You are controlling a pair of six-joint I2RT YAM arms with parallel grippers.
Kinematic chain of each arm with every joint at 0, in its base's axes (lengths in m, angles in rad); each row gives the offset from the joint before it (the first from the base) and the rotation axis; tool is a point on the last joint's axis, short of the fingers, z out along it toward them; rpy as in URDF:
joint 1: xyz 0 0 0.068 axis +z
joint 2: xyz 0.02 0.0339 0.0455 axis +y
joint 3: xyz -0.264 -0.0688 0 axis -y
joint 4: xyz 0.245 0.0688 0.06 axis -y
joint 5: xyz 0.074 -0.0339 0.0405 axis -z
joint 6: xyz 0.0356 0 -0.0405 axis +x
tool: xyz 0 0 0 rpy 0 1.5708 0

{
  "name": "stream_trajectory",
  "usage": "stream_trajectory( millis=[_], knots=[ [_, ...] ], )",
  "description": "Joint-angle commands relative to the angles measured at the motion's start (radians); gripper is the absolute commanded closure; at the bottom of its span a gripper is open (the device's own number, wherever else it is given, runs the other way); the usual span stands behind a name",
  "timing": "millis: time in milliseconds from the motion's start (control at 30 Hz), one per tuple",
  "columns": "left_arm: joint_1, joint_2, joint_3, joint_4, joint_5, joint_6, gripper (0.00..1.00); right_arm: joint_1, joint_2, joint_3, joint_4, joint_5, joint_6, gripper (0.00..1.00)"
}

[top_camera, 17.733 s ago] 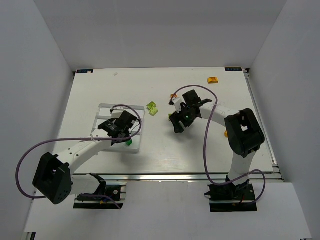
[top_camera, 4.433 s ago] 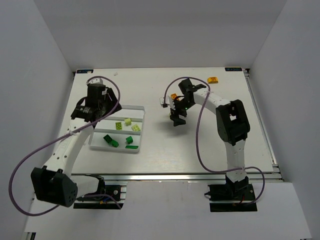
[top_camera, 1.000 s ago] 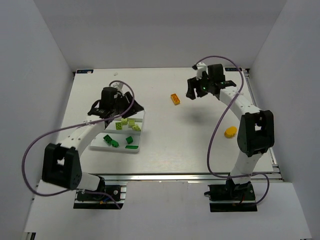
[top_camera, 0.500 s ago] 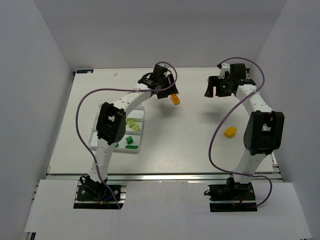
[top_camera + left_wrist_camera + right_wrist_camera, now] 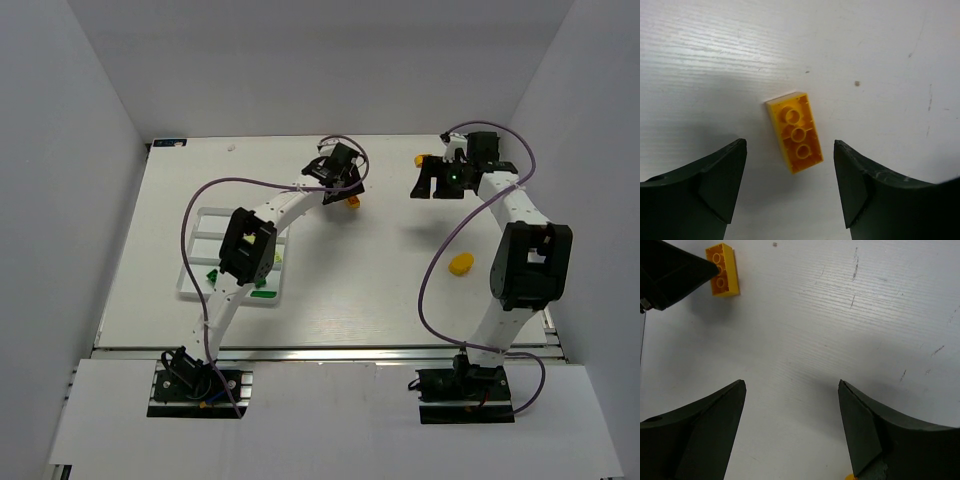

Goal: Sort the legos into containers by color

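An orange lego (image 5: 794,132) lies underside up on the bare table, its near half between the tips of my open left gripper (image 5: 789,145), untouched. In the top view that lego (image 5: 352,202) sits just past the left gripper (image 5: 345,191), at the far middle of the table. My right gripper (image 5: 791,382) is open and empty above bare table, seen at the far right (image 5: 437,189). A second orange lego (image 5: 423,159) lies just behind it. A rounded yellow-orange piece (image 5: 460,264) rests at mid right. The white tray (image 5: 203,215) holds green legos (image 5: 212,272), partly hidden by the left arm.
The left arm stretches over the tray, its purple cable looping above. The right wrist view shows the same orange lego (image 5: 723,276) beside the left gripper's dark finger (image 5: 675,271). White walls enclose the table on three sides.
The left arm swung from the tray out to the orange lego in the far middle, and its jaws opened wider. The right gripper rose and moved toward the far right.
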Motion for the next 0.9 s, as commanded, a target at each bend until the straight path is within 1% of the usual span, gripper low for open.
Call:
stream_trajectory(
  millis=[0,100,233,367,467,500,567,600,633,700,767,867],
  knots=[
    [-0.027,0.007,0.057,0.077,-0.057,-0.010,0.20,-0.013,-0.048,-0.022,0.011,-0.046,0.005,0.21],
    [-0.036,0.033,0.070,0.103,-0.032,-0.019,0.19,-0.017,-0.051,-0.032,0.018,-0.058,0.002,0.21],
    [-0.045,0.064,0.076,0.089,-0.038,-0.030,0.18,-0.024,-0.051,-0.041,0.024,-0.086,0.002,0.21],
    [-0.045,0.076,0.074,0.065,-0.078,-0.028,0.20,-0.030,-0.056,-0.052,0.033,-0.101,0.020,0.21],
    [-0.045,0.084,0.079,0.045,-0.103,-0.025,0.24,-0.036,-0.063,-0.058,0.041,-0.115,0.025,0.21],
    [-0.045,0.090,0.080,0.039,-0.116,-0.025,0.28,-0.036,-0.065,-0.064,0.042,-0.121,0.025,0.21],
    [-0.045,0.094,0.079,0.019,-0.127,-0.023,0.33,-0.037,-0.071,-0.069,0.044,-0.127,0.025,0.21],
    [-0.045,0.102,0.079,0.010,-0.138,-0.019,0.38,-0.037,-0.073,-0.071,0.045,-0.129,0.025,0.21],
    [-0.045,0.104,0.077,-0.010,-0.144,-0.019,0.40,-0.039,-0.074,-0.074,0.045,-0.132,0.025,0.21],
    [-0.045,0.111,0.076,-0.029,-0.155,-0.011,0.44,-0.040,-0.079,-0.075,0.045,-0.135,0.025,0.22],
    [-0.045,0.110,0.067,-0.056,-0.164,-0.007,0.49,-0.041,-0.082,-0.080,0.047,-0.141,0.025,0.22],
    [-0.045,0.087,0.024,-0.061,-0.179,0.006,0.55,-0.039,-0.086,-0.086,0.044,-0.149,0.025,0.22]
  ],
)
